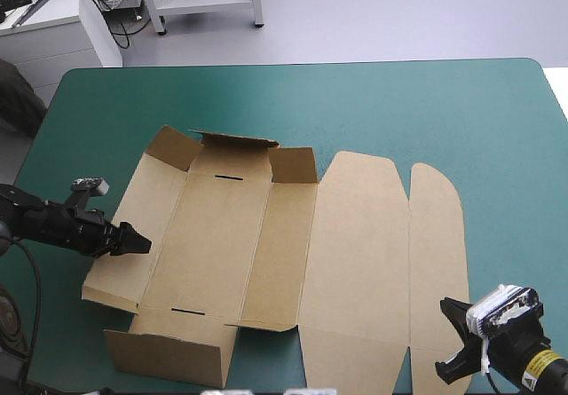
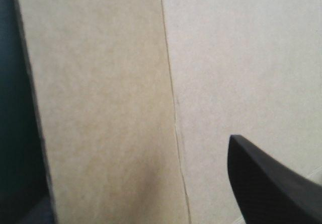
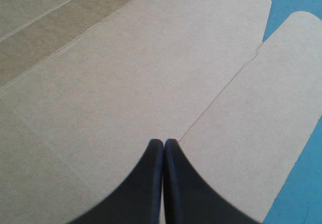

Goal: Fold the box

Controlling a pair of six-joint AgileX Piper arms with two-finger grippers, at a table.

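Nearest you, the right gripper [image 3: 163,142] has its black fingers pressed together, tips over the crease between lid panel [image 1: 355,262] and tuck flap [image 1: 437,244] of the brown box [image 1: 222,235], which lies mostly flat, mid-table on the teal-green cover [image 1: 373,102]. Farther in, your left gripper [image 1: 135,241] sits at the left side wall [image 1: 151,191], jaws seemingly spread, with only one finger [image 2: 266,183] showing. Raise that wall squarely along its crease, pinning the base so nothing slides.

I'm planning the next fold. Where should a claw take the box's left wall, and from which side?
The left wall's free outer edge, approached from the left claw's side: that wall seems tilted up off the teal-green cover, leaving room for a finger beneath.
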